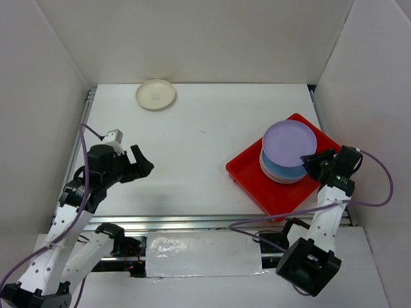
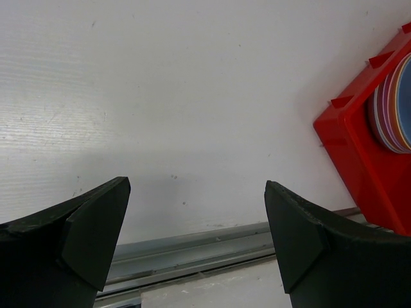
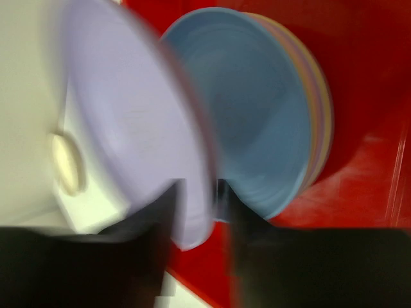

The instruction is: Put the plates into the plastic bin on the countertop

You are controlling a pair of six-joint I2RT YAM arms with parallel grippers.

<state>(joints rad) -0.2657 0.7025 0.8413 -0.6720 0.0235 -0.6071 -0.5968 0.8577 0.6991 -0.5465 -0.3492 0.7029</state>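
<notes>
The red bin (image 1: pixel 276 199) sat on the right side of the white tabletop (image 1: pixel 205 141), turned so that one corner pointed at the metal rail (image 1: pixel 192 222) along the near edge. Inside it stood a stack of plates with a blue plate (image 1: pixel 279 171) on top; the wrist views showed thin rims of pink and yellow-orange beneath the blue one. A purple plate (image 1: pixel 288 141) lay above this stack, shifted toward the far corner of the bin and tilted against the blue plate, so that it overlapped the stack only in part. The right tool (image 1: pixel 308 162) was at the purple plate's near right rim, its fingers set narrow with the rim between them; the right wrist view was too blurred to tell whether they pinched the rim or stood just clear of it. A cream plate (image 1: pixel 155 94) rested alone on the tabletop at the far left, close to the back wall and well apart from the bin. The left tool (image 1: pixel 142 160) hung over the left part of the tabletop with its fingers spread wide and nothing between them, pointed across the bare surface toward the bin and well apart from both the bin and the cream plate.
</notes>
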